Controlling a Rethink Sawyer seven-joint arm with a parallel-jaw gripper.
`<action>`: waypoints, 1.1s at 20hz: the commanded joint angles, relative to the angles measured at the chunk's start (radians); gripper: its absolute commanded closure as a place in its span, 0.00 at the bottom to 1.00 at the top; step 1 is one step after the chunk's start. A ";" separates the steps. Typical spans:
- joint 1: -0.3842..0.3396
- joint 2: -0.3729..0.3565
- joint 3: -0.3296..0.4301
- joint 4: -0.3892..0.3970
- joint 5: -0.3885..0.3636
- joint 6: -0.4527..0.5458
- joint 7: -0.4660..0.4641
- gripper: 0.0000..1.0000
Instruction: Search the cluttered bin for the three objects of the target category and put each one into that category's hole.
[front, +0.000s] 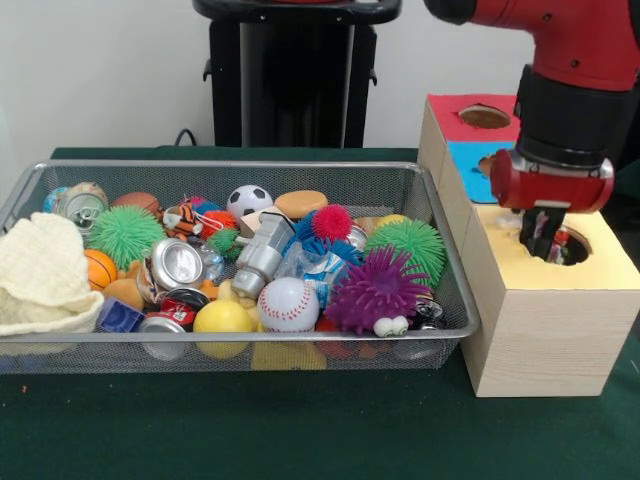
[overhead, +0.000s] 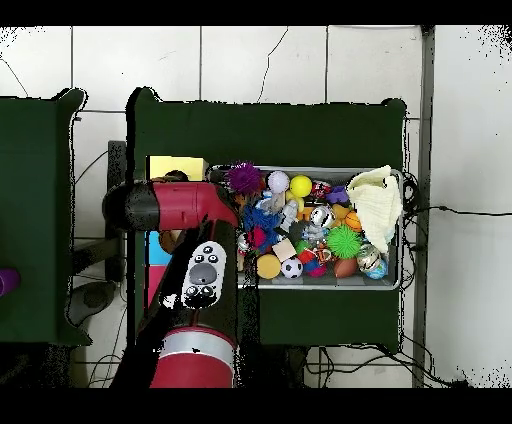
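Note:
The wire mesh bin (front: 240, 335) sits left of the wooden box and is packed with balls, cans and spiky toys. It also shows in the overhead view (overhead: 330, 286). My gripper (front: 545, 238) hangs straight down at the round hole (front: 580, 247) in the box's yellow top (front: 600, 268), with its tips at the hole's rim. A small red and pale scrap (front: 561, 240) shows right beside the tips, inside the hole. I cannot tell whether it is held. No printed cloth piece shows among the clutter. In the overhead view the arm (overhead: 170, 205) hides the gripper and the hole.
Behind the yellow section are a blue top (front: 468, 160) and a red top with its own hole (front: 484, 117). A large cream knitted cloth (front: 40, 270) fills the bin's left end. A purple spiky ball (front: 375, 290) and a baseball (front: 288, 304) lie near the bin's front.

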 joint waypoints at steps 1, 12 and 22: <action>0.001 -0.078 -0.042 -0.096 -0.013 0.369 0.132 1.00; -0.003 -0.133 -0.032 -0.106 -0.020 0.463 0.143 1.00; -0.007 -0.142 -0.015 -0.056 0.002 0.430 0.170 1.00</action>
